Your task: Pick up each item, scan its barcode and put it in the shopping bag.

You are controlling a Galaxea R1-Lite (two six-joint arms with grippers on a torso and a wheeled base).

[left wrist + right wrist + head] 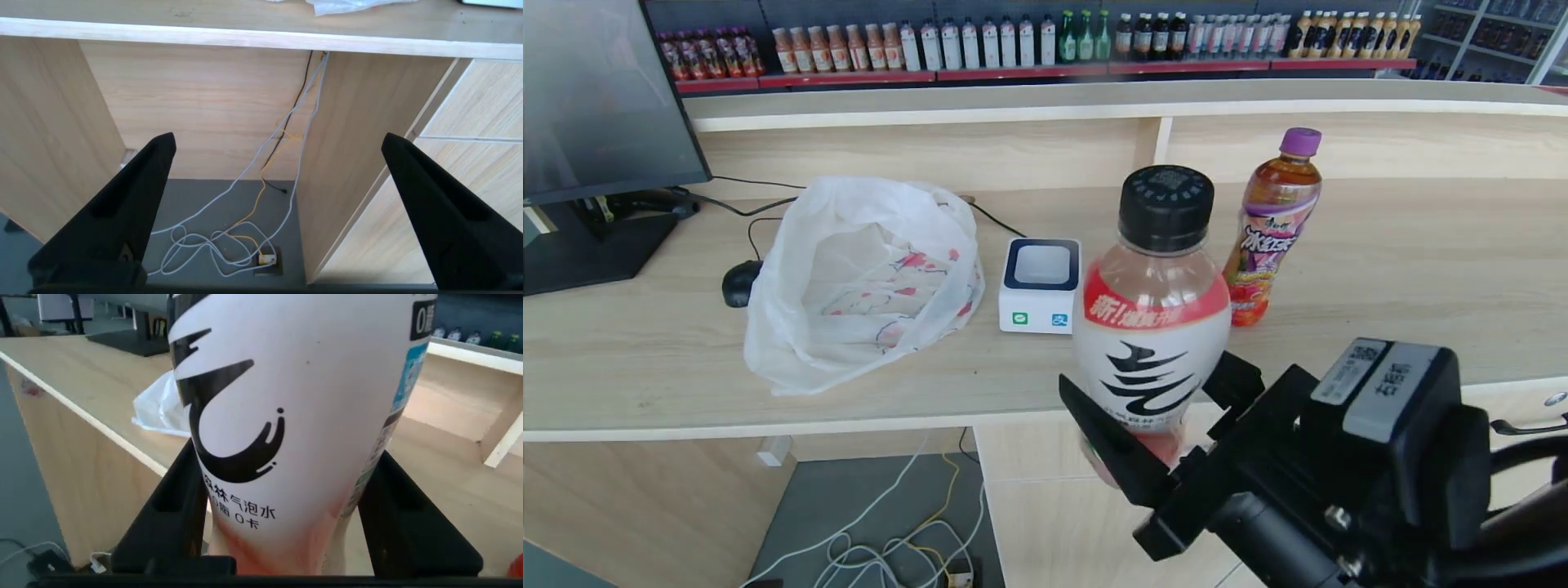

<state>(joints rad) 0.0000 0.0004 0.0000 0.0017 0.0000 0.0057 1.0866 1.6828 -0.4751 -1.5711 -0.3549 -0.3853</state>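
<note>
The black-capped bottle (pixel 1152 327) is gripped low on its body between the jaws of the right gripper (pixel 1164 408); its long axis stands vertical, cap uppermost, and it is held in front of the near edge of the desk (pixel 1421 269); the scanner (pixel 1040 283) sits on the desk to the robot's left of the bottle and a little farther in, its window facing up; the shopping bag (pixel 849 286) lies just beside the scanner on that same side, mouth open; a leftward carry is therefore judged to be what the scan calls for; where the barcode sits cannot be told; the left gripper (pixel 278 139) is placed low, below the desk edge, jaws spread wide and empty; the purple-capped bottle (pixel 1270 233) stands on the desk behind the held one.
</note>
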